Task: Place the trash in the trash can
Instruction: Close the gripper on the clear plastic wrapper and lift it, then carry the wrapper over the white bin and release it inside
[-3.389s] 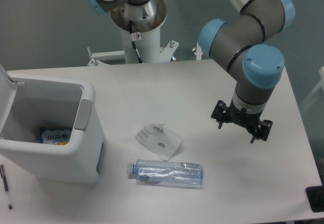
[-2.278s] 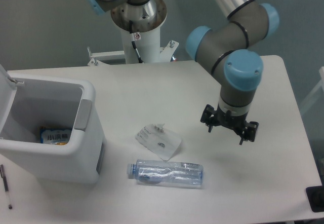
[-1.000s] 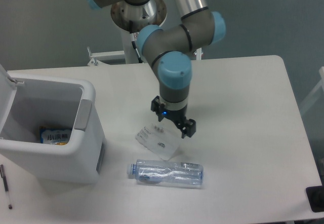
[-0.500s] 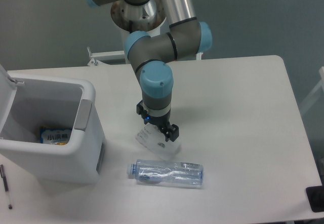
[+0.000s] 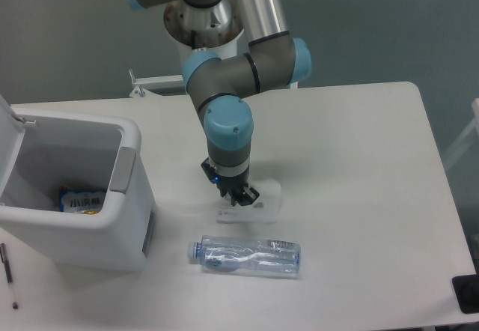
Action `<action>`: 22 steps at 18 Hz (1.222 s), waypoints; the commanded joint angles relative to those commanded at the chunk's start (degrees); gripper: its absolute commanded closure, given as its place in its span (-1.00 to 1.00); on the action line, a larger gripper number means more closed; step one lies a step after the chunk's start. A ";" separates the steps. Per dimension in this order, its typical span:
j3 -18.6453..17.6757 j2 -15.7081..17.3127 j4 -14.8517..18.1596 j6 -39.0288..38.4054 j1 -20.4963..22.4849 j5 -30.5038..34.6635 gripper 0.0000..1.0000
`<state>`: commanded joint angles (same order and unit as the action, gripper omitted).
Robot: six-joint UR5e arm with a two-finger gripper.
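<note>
Two pieces of trash: both are lying on the worktop (image 5: 352, 159), outside the bin.
Pen (image 5: 8, 276): lying at the far left edge, beside the bin.
Trash can (image 5: 131, 219): standing at the left with its lid (image 5: 7, 125) swung open; a blue-and-yellow packet (image 5: 81, 200) is resting inside.
Bottle (image 5: 245, 256): lying on its side near the front edge, pale-blue cap pointing toward the bin, untouched.
End effector (image 5: 233, 193): pressing down at the left part of the wrapper; the fingers are looking drawn together on it, though the wrist is hiding the tips, so whether it is actually gripping cannot be told.
Wrapper (image 5: 258, 200): lying flat just right of the bin, above the bottle.
Risk, thin film: a flat sheet is giving little to pinch, so it may be slipping free on the lift.
Risk, carry: a loose hold may be letting it flutter down short of the opening.
</note>
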<state>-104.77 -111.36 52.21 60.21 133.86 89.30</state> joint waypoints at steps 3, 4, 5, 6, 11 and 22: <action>0.09 0.00 0.00 -0.18 0.00 0.00 0.90; 0.09 0.09 0.00 -0.26 0.09 0.00 0.98; 0.09 0.17 0.00 -0.26 0.09 -0.17 1.00; 0.09 0.18 0.00 -0.26 0.09 -0.18 1.00; 1.67 0.88 0.09 -0.18 0.52 -0.70 1.00; 5.88 5.19 1.05 -7.90 3.87 -10.89 1.00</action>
<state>-98.89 -106.17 53.26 52.31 137.72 78.40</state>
